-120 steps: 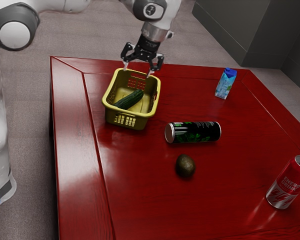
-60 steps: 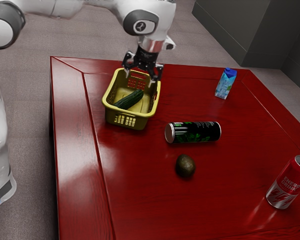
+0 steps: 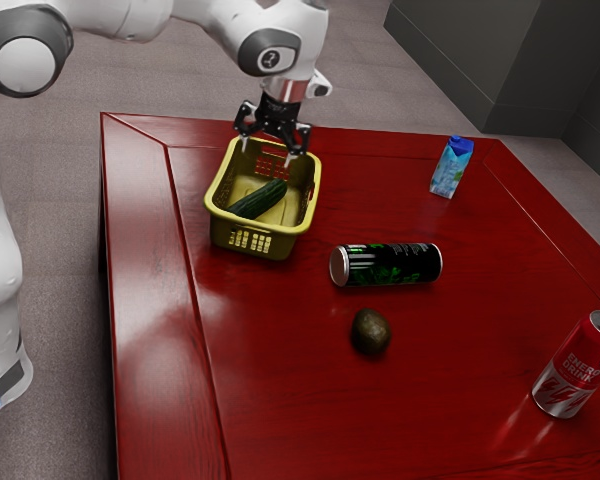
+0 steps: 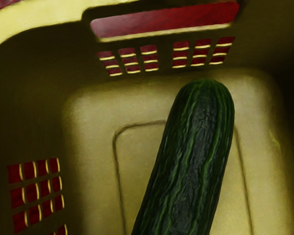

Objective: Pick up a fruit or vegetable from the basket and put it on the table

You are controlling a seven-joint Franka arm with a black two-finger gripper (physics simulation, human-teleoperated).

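Observation:
My gripper (image 3: 268, 150) is over the far end of the yellow basket (image 3: 212, 200) in the exterior view, its two fingers spread wide with nothing between them. Inside the basket a dark green cucumber (image 3: 258, 200) lies at a slant on the floor, below the hand and nearer the camera. The wrist view looks down into the basket (image 4: 95, 110), where the cucumber (image 4: 193, 156) rests with one rounded end towards a slotted wall. The red table (image 3: 270, 370) carries the basket.
A black-and-green can (image 3: 388, 264) lies on its side near the basket, with a brown avocado-like item (image 3: 370, 332) closer to the camera. A blue carton (image 3: 451, 167) stands farther back, and a red can (image 3: 577, 365) stands at the exterior view's right.
My hand has come down slightly and, after a small swing to the exterior view's right, shifted to its left over the basket. The basket and cucumber have stayed put.

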